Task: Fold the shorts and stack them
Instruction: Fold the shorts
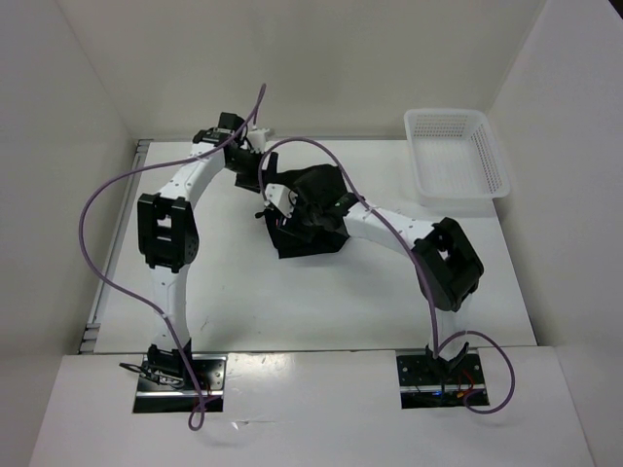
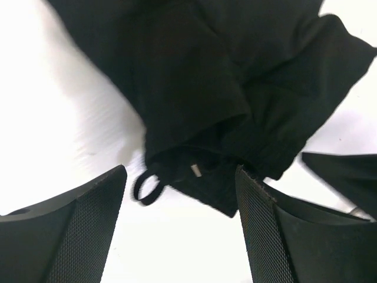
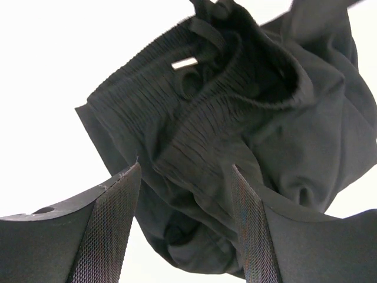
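Only the top view shows the whole flat white table (image 1: 292, 302); the soft black cloth shorts (image 1: 316, 185) lie crumpled in its middle, toward the far side, with an arm reaching in from each side; the white plastic mesh basket (image 1: 458, 115) sits in the far right corner, well apart from the shorts.

Only the left wrist view shows the thin black drawstring loop (image 2: 147, 187) lying on the table at the edge of the shorts, with a small pale tip (image 2: 196, 171) beside it; the left gripper (image 2: 181, 171) is wide open and holds nothing.

Only the right wrist view shows the ribbed stretchy waistband (image 3: 177, 100), bunched and folded over; the right gripper (image 3: 187, 167) has its fingers partly open over the crumpled cloth.
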Motion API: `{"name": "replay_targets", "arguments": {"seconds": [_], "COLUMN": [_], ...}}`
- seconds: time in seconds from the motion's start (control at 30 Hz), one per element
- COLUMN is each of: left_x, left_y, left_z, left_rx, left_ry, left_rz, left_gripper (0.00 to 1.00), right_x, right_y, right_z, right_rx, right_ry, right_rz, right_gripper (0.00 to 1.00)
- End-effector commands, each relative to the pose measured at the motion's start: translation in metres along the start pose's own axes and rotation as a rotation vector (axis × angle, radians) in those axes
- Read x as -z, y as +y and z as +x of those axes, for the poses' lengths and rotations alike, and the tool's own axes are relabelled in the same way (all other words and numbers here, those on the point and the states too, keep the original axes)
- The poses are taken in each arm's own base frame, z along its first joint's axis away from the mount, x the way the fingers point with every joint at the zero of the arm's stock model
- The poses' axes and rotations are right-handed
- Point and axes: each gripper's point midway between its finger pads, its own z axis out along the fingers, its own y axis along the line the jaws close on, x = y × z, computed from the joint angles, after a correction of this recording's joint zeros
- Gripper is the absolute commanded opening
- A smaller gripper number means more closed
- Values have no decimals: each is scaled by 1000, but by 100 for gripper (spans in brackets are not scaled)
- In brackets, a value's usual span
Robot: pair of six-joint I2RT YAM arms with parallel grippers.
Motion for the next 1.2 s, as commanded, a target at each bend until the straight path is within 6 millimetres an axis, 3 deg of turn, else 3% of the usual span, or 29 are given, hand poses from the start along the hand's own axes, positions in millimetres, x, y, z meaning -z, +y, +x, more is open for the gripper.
{"name": "replay_targets", "arguments": {"seconds": [0.0,0.17,0.23,0.33,0.47,0.5,0.6,0.77,0.87,1.17], "left_x": [-12,-32,-44,-52,-62,-63,-74,-79,-77,-33], "left_y": [-27,-21,-20,-20,-15,-13,-5,3,3,-23], "left_z": [17,20,18,20,19,19,26,20,13,-39], "left_rx": [-31,-21,-29,-34,-48,-49,-37,-49,-58,-135], "left_ry": [62,76,78,91,89,90,113,96,79,-71], "left_rz": [73,99,104,97,68,55,47,13,3,13], "left_gripper": [82,88,89,88,67,57,49,11,0,0], "right_x": [-10,-25,-28,-37,-40,-40,-41,-38,-37,-4], "right_y": [-2,7,2,-7,-15,-15,-16,-22,-18,-25], "right_z": [-29,-18,-23,-13,2,2,6,13,19,1], "right_rx": [44,21,1,-11,-32,-32,-33,-34,-35,-44], "right_ry": [-91,-70,-85,-53,-9,-9,-1,21,31,0], "right_rz": [10,-20,1,62,109,109,122,172,165,186], "right_gripper": [67,67,67,63,57,57,52,31,19,6]}}
